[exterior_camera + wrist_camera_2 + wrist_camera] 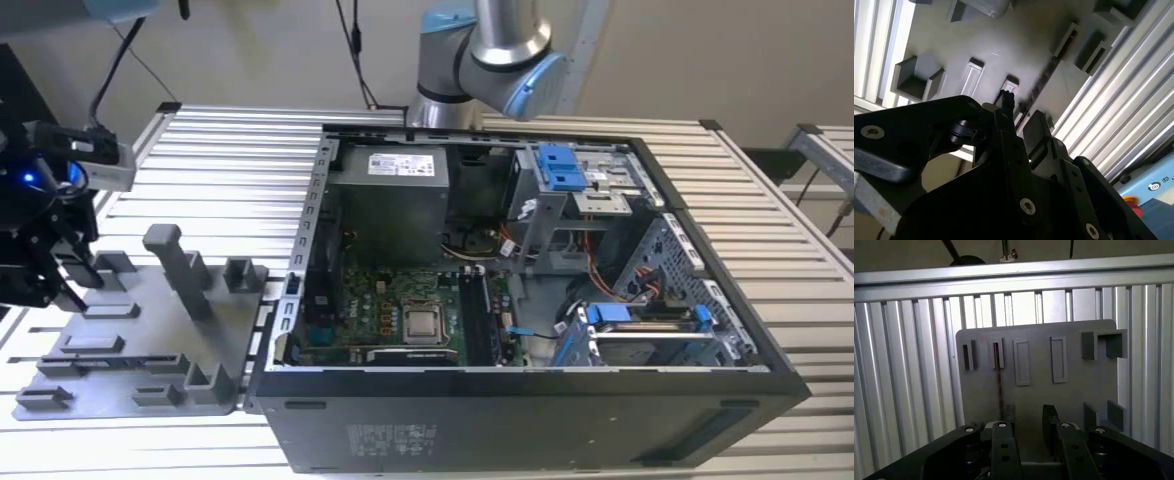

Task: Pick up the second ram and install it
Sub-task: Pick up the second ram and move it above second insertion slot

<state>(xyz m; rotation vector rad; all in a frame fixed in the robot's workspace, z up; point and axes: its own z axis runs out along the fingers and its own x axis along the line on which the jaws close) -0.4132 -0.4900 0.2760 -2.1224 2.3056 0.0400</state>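
One stick, the second ram [999, 385], stands edge-on in the grey tray [1074, 400]; the jaws hang spread and empty, seemingly offset from it, so descending might strike its edge.

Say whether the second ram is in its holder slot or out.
In: the second ram stands on edge, slotted in the grey holder, not held by the hand.
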